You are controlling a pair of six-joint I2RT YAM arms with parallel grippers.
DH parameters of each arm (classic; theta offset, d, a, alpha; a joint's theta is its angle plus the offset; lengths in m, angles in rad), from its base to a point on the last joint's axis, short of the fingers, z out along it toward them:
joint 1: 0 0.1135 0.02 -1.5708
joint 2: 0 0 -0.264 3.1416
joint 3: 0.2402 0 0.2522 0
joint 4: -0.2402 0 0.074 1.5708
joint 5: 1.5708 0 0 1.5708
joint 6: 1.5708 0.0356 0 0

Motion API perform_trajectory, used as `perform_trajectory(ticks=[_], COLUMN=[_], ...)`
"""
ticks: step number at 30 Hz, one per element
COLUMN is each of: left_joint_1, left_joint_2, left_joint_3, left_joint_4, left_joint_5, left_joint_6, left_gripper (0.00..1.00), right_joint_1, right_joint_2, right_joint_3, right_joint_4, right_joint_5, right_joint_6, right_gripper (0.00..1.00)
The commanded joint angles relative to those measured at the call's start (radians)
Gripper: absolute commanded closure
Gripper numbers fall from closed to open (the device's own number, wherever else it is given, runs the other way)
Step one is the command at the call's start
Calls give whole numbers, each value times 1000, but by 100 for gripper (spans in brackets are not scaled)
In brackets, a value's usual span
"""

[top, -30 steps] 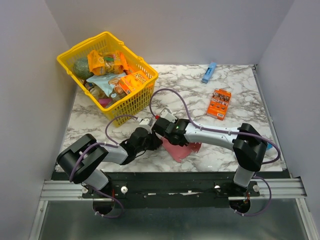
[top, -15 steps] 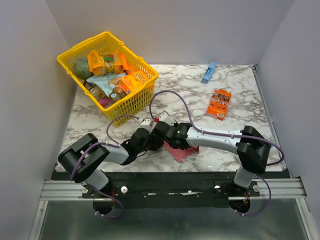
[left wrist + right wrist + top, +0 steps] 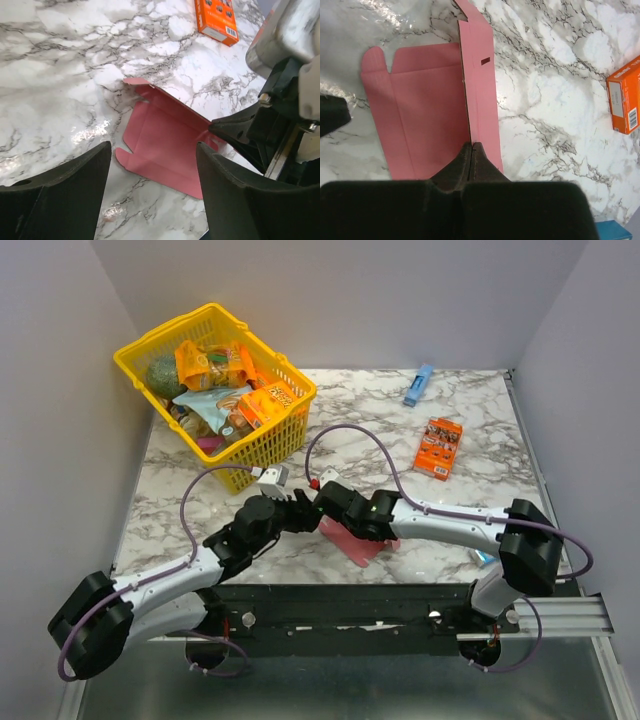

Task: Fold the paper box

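Right now your right gripper is pinching the paper box, apparently by a raised flap; your left gripper is hovering above it, jaws spread, holding nothing.

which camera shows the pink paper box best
Right wrist: the paper box lies almost whole, flaps and slot plain, pinched at its edge by the right gripper. Left wrist shows most of it beyond the open left gripper. Top view: arms hide most.
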Motion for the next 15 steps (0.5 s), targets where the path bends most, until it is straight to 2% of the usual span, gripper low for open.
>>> perform_trajectory(ticks=[1, 11, 15], left_joint_1=[0, 8, 20], left_joint_2=[-52, 168, 241], left_joint_3=[33, 218, 222], left_joint_4=[-156, -118, -87], left_joint_5=[-76, -93, -123], left_joint_6=[-17, -257, -333], left_gripper=[23, 18, 19], right_joint_1=[3, 3, 1], right_joint_2=[-27, -85, -96], right_joint_3=[-37, -69, -77], right_joint_4=[36, 82, 82], right_joint_5=[-98, -125, -121], right_joint_6=[-14, -28, -25], right_gripper=[99, 99, 99])
